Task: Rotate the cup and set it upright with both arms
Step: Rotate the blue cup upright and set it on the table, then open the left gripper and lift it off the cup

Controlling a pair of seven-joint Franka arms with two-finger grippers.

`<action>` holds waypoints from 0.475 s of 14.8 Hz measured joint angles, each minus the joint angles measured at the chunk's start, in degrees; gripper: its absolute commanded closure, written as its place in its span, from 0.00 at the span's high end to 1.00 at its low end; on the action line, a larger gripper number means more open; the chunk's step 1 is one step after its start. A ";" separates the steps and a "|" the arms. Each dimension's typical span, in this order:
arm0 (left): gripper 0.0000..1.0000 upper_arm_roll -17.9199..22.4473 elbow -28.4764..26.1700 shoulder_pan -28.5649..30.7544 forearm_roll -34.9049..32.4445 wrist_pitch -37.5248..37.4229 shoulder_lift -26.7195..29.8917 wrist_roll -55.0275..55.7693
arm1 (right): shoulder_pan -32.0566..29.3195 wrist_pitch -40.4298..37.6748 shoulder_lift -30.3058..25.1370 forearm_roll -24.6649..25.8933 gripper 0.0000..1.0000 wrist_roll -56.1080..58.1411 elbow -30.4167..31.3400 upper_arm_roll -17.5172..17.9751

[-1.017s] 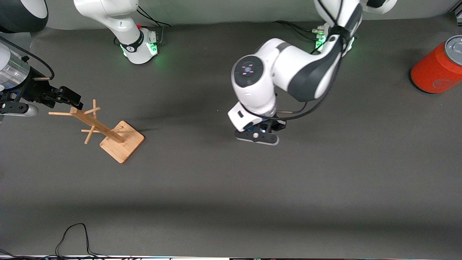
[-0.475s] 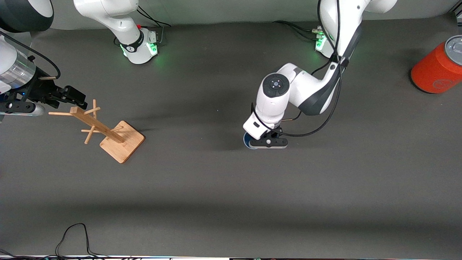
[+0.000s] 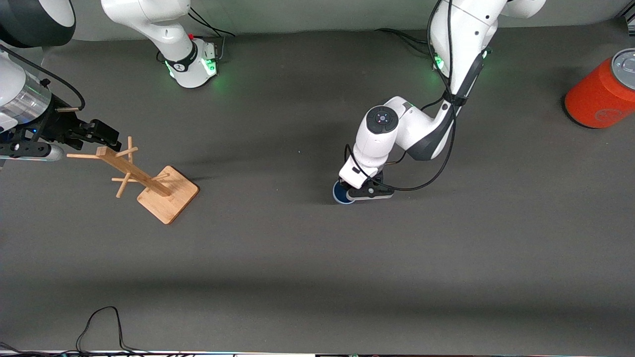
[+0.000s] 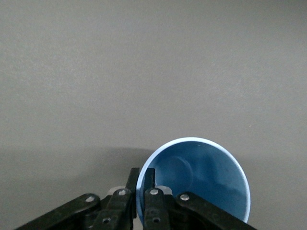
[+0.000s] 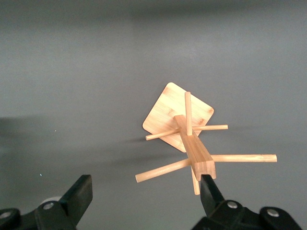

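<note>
Left claw [image 4: 141,199] pinching rim of blue cup [image 4: 201,177], upright on desk [image 3: 317,258]. Right claw [image 5: 144,201] wide over wooden mug tree [image 5: 189,139], waiting. Only release seemingly left.

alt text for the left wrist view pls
The left gripper pinches the rim of a light-blue cup, one finger inside and one outside. The cup's open mouth faces the camera, and the grey table fills the rest.

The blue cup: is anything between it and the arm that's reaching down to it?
Nothing visible: the left gripper is already shut on the cup rim, one finger inside and one outside.
</note>
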State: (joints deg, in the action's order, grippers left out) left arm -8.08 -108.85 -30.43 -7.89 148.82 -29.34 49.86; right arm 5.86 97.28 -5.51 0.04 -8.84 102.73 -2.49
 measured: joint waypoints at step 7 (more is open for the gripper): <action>1.00 0.11 0.07 0.05 -0.02 1.33 -0.67 0.85 | 0.00 0.08 0.00 0.00 1.00 0.00 0.00 0.00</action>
State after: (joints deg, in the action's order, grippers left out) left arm -7.98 -108.78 -30.39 -7.91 150.15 -30.02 50.71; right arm 5.86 97.36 -5.51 0.04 -8.84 102.73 -2.49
